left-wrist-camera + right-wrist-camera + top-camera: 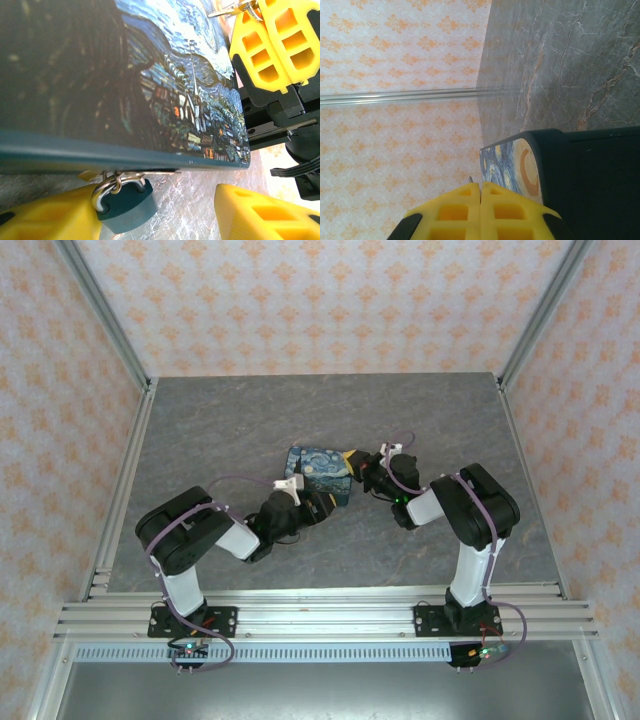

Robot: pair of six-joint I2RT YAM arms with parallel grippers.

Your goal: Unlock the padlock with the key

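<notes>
Left end effector (pixel 159 216) astride padlock (pixel 126 207)

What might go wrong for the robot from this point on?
The padlock hangs loose under the edge of the box, beside one of the open left fingers; closing them might knock it aside rather than pinch it. The shut right fingers show just a sliver of metal, probably the key, so it may twist or slip when pushed into the lock. The box could also slide.
</notes>
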